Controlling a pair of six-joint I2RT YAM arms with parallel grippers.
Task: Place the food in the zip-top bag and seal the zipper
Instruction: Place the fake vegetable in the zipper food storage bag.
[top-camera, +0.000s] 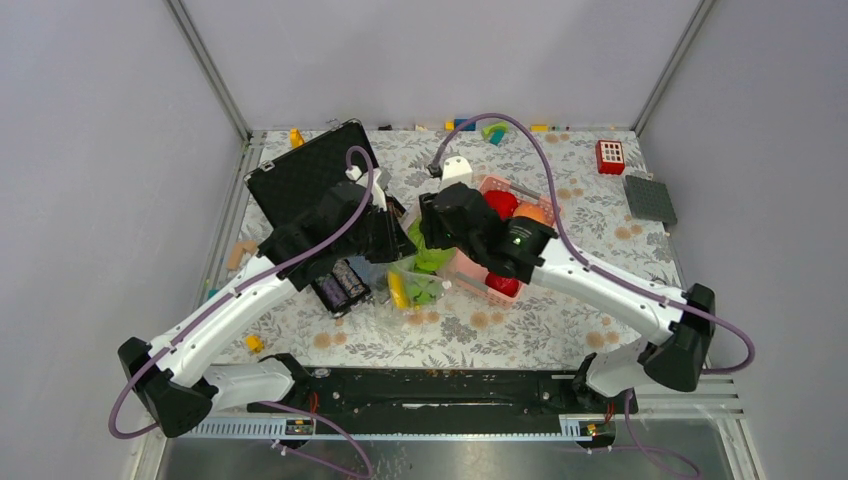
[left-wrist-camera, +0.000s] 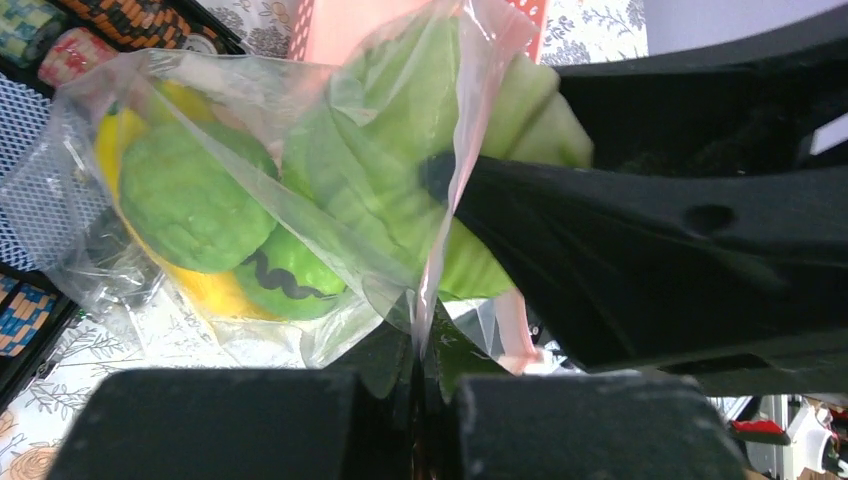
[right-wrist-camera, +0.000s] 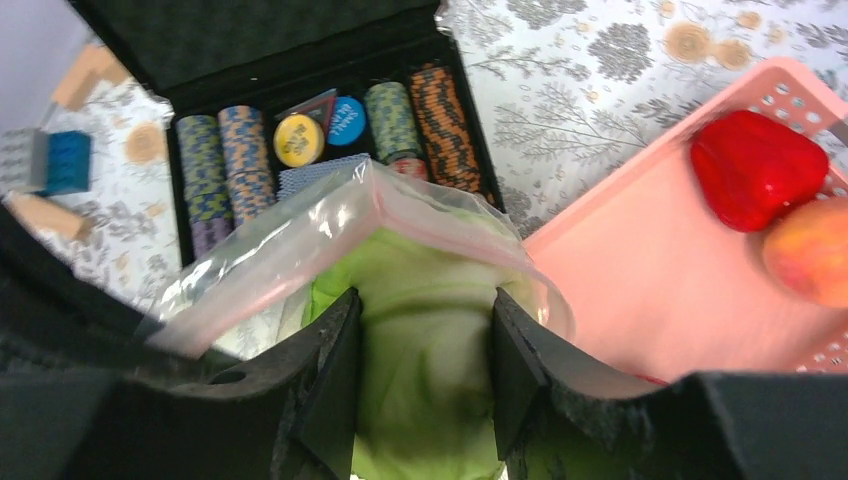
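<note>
The clear zip-top bag (left-wrist-camera: 90, 150) hangs open between both grippers, in front of the pink basket (top-camera: 470, 272). Inside it lie a yellow banana (left-wrist-camera: 110, 140) and two green round fruits (left-wrist-camera: 185, 195). My left gripper (left-wrist-camera: 418, 370) is shut on the bag's mouth edge, pinching the plastic. My right gripper (right-wrist-camera: 425, 300) reaches into the mouth, shut on the pale green cabbage (right-wrist-camera: 425, 350), with a pad against each side. The bag's pinkish zipper (right-wrist-camera: 330, 235) curves around the cabbage. Two red apples (top-camera: 502, 203) and an orange fruit (top-camera: 533, 213) lie in the basket.
An open black case (top-camera: 310, 175) with rows of poker chips (right-wrist-camera: 320, 130) lies just left of the bag. Toy blocks (top-camera: 495, 131), a red block (top-camera: 610, 156) and a grey plate (top-camera: 650, 198) sit along the back and right of the floral table.
</note>
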